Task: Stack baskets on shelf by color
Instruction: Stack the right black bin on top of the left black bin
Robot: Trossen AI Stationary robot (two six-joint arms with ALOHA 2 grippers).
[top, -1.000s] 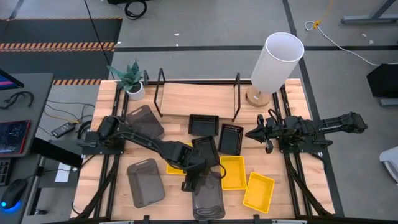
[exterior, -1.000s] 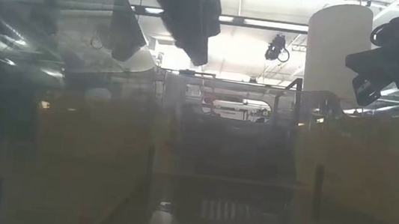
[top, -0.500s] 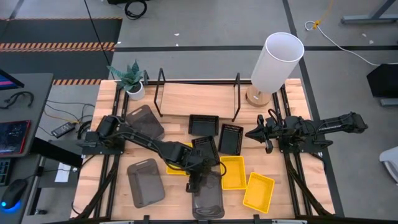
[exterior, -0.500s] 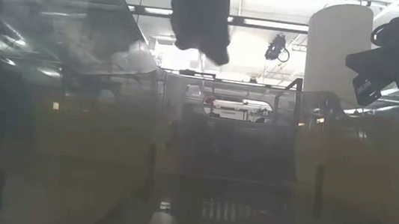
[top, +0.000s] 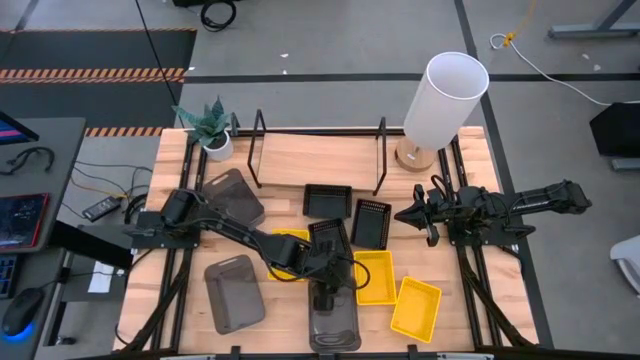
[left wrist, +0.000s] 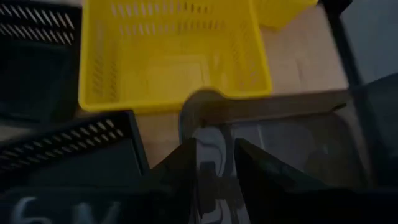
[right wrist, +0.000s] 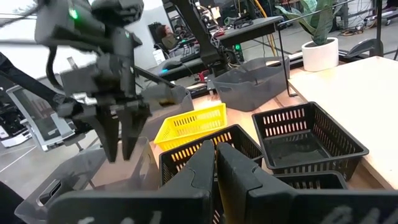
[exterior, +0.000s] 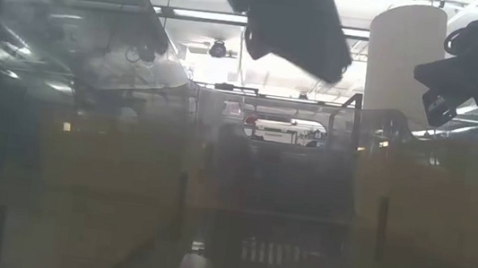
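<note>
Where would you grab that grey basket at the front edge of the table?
By the thin rim of its short end, from above. The grey basket lies open side up, so a wall fits between two fingers. The left hand hangs over that very end; the right hand waits apart.

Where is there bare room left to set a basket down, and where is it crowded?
The shelf board between its end loops is bare. Bare tabletop also lies by the right gripper, below the lamp. The middle front is crowded: black baskets, yellow baskets and the left gripper over a grey basket.
</note>
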